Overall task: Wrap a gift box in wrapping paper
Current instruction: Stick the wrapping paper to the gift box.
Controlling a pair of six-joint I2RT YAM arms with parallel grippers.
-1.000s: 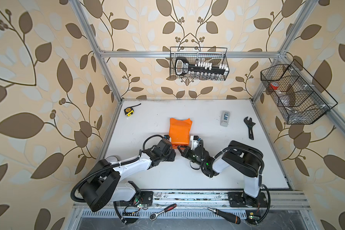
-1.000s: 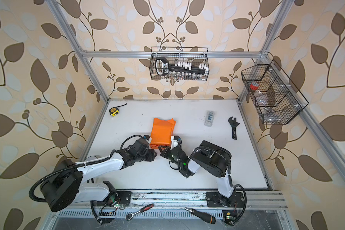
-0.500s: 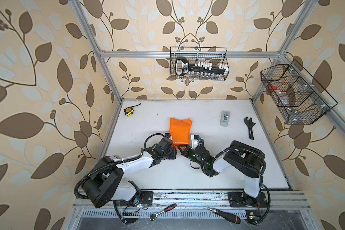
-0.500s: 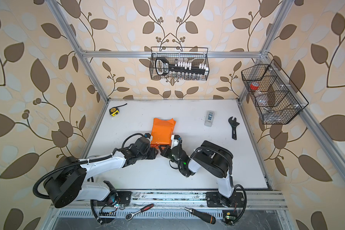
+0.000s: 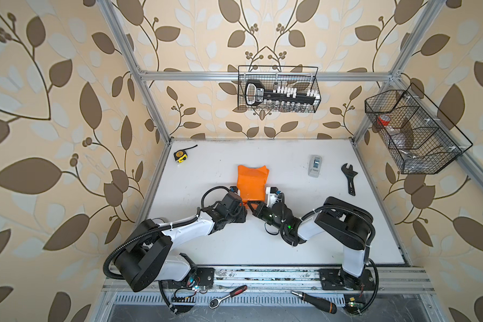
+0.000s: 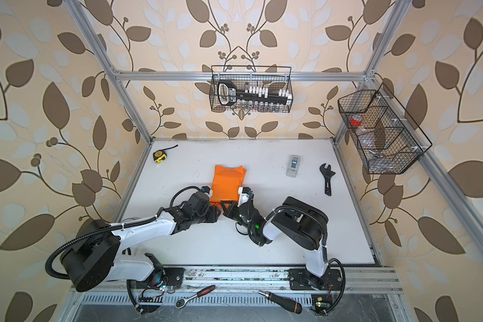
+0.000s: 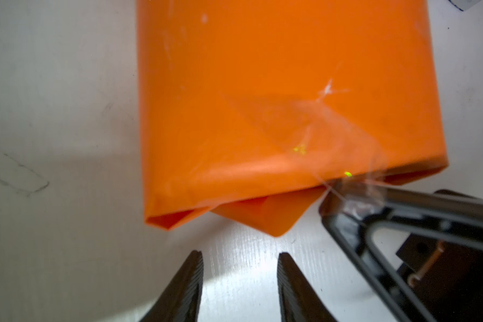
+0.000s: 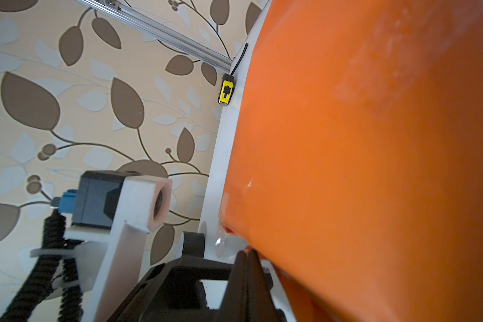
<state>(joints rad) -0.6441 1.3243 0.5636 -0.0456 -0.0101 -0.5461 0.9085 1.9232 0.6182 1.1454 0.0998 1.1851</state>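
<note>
The wrapping paper lies folded into an orange package in the middle of the table; the gift box is hidden. In the left wrist view the wrapping paper shows a triangular flap sticking out under its near edge. My left gripper is open and empty on the table, just short of that flap. My right gripper is shut, its tip against the package's near edge. A crumpled strip of clear tape runs from the paper's top onto that tip.
A grey tape dispenser and a black wrench lie at the back right, a yellow tape measure at the back left. Wire baskets hang on the walls. A ratchet and a screwdriver lie below the front rail.
The left gripper's jaws have spread slightly. Both arms and the package stay almost where they were.
</note>
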